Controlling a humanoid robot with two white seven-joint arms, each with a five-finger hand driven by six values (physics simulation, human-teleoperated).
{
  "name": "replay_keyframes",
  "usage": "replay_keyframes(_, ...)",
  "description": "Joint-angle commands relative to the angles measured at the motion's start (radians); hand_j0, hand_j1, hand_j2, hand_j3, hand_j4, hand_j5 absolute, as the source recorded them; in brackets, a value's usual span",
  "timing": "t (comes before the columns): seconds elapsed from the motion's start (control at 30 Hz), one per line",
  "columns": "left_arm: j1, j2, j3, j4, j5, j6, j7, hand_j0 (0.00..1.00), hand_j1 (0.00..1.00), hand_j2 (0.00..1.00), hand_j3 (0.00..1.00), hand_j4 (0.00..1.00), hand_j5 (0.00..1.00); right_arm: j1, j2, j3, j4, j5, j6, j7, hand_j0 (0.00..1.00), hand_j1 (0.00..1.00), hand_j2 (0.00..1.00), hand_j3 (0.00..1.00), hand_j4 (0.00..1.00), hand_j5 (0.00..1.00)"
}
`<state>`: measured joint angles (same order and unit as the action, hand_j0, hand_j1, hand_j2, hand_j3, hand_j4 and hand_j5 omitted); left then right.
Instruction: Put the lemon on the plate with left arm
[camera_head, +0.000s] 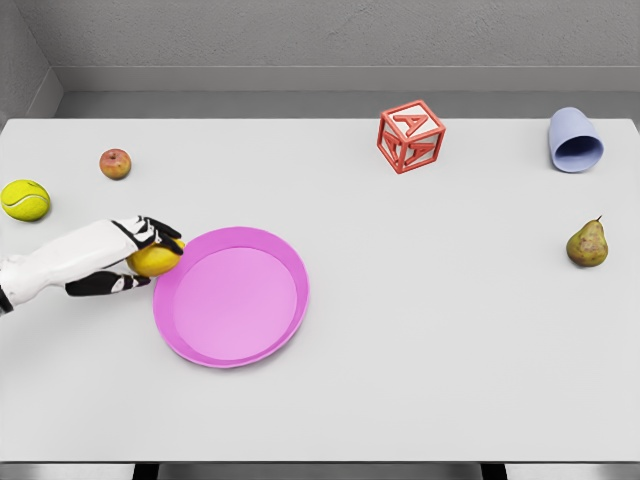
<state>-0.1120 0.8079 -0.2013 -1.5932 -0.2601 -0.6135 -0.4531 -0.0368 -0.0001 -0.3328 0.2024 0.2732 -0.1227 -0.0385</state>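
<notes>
A yellow lemon sits just off the left rim of the pink plate, which lies left of the table's middle. My left hand comes in from the left edge and has its black-tipped fingers curled over and under the lemon. The lemon's left side is hidden by the hand. The right arm does not show.
A tennis ball and a small apple lie at the far left. A red letter block stands at the back, a lilac cup lies on its side at the back right, and a pear stands at the right.
</notes>
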Motion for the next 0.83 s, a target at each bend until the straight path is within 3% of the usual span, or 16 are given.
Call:
replay_keyframes(0.0, 0.0, 0.001, -0.029, -0.036, 0.007, 0.003, 0.001, 0.48, 0.48, 0.48, 0.48, 0.48, 0.48, 0.0, 0.0, 0.0, 0.0, 0.0, 0.0, 0.0, 1.0, 1.0, 1.0, 1.0, 1.0, 1.0)
replay_keyframes(0.2, 0.002, -0.003, -0.061, -0.085, 0.007, 0.003, -0.021, 0.5, 0.5, 0.5, 0.5, 0.5, 0.5, 0.0, 0.0, 0.0, 0.0, 0.0, 0.0, 0.002, 1.0, 1.0, 1.0, 1.0, 1.0, 1.0)
replay_keyframes(0.23, 0.0, -0.003, -0.073, -0.091, 0.01, 0.003, -0.019, 0.6, 0.6, 0.6, 0.6, 0.6, 0.6, 0.0, 0.0, 0.0, 0.0, 0.0, 0.0, 0.0, 1.0, 1.0, 1.0, 1.0, 1.0, 1.0)
replay_keyframes(0.27, 0.0, -0.004, -0.072, -0.09, 0.021, 0.003, -0.012, 1.0, 1.0, 1.0, 1.0, 1.0, 1.0, 0.0, 0.0, 0.0, 0.0, 0.0, 0.0, 0.002, 1.0, 1.0, 1.0, 1.0, 1.0, 1.0)
replay_keyframes(0.47, -0.002, -0.003, -0.056, -0.085, 0.022, 0.003, -0.012, 1.0, 1.0, 1.0, 1.0, 1.0, 1.0, 0.0, 0.0, 0.0, 0.0, 0.0, 0.0, 0.0, 1.0, 1.0, 1.0, 1.0, 1.0, 1.0)
replay_keyframes(0.5, -0.002, 0.002, -0.037, -0.079, 0.024, 0.003, -0.012, 1.0, 1.0, 1.0, 1.0, 1.0, 1.0, 0.0, 0.0, 0.0, 0.0, 0.0, 0.0, 0.002, 1.0, 1.0, 1.0, 1.0, 1.0, 1.0)
replay_keyframes(0.67, 0.054, 0.008, 0.227, 0.11, 0.073, 0.003, -0.016, 1.0, 1.0, 1.0, 1.0, 1.0, 1.0, 0.0, 0.0, 0.0, 0.0, -0.002, 0.0, 0.0, 1.0, 1.0, 1.0, 1.0, 1.0, 1.0)
replay_keyframes(0.8, 0.077, 0.008, 0.226, 0.081, 0.068, 0.003, -0.019, 1.0, 1.0, 1.0, 1.0, 1.0, 1.0, 0.0, 0.0, 0.0, 0.0, 0.0, 0.0, 0.002, 1.0, 1.0, 1.0, 1.0, 1.0, 1.0)
